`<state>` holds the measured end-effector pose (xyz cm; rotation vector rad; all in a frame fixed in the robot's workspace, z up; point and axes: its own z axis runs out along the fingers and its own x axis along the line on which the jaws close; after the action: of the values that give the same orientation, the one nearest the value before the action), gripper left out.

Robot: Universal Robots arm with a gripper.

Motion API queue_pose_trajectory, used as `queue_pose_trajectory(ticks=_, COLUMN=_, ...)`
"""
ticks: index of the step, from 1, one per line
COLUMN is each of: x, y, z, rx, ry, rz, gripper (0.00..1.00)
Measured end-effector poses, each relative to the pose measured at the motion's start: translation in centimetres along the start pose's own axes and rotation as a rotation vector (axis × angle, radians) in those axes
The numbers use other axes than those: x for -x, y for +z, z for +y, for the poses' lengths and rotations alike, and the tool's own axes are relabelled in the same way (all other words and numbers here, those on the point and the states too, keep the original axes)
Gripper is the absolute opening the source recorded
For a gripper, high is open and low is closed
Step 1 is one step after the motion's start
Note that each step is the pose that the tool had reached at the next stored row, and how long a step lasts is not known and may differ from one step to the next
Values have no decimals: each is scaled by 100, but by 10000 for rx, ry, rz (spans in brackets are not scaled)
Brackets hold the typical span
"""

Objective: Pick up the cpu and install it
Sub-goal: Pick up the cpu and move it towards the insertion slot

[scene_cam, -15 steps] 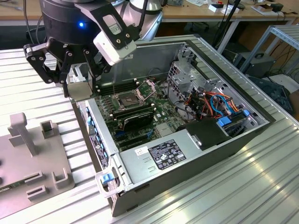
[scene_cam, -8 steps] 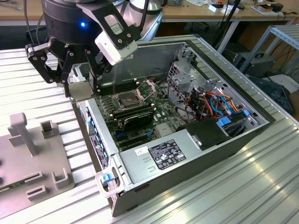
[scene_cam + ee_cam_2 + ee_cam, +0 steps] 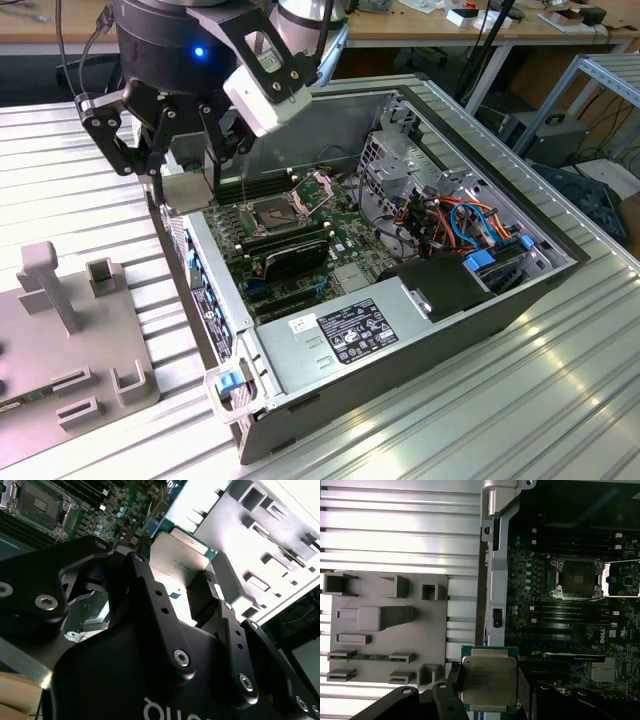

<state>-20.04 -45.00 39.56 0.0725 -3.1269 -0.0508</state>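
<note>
Gripper [image 3: 185, 176] hangs over case edge at exterior view's left, fingers clamped on cpu [image 3: 190, 195], flat grey square. Open computer case [image 3: 330, 400] lies on ribbed metal table [image 3: 480, 430]. Inside: motherboard [image 3: 345, 225], socket [image 3: 268, 212] with frame hinged up, grey power supply [image 3: 340, 335]. Grey fixture block [image 3: 60, 330] beside case, exterior view's left.

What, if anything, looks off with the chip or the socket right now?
Nothing stands out. The cpu sits square in the gripper, which is shut on its edges above the case wall. The socket is bare, its metal frame hinged open, and nothing looks bent or loose.
</note>
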Motion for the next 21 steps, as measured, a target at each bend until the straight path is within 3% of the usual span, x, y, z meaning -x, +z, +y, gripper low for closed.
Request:
queue_pose_trajectory(ticks=4, x=124, y=-1, z=-6, rx=0, ry=0, rz=0, gripper=54)
queue_pose_trajectory(ticks=10, x=155, y=-2, z=-7, rx=-1, ry=-1, rz=0, gripper=54)
queue_pose_trajectory(ticks=13, x=163, y=-1, z=-8, rx=46, ry=-3, rz=-4, gripper=54)
queue_pose_trajectory(ticks=21, x=267, y=-3, z=-12, rx=47, ry=-2, rz=-2, gripper=54)
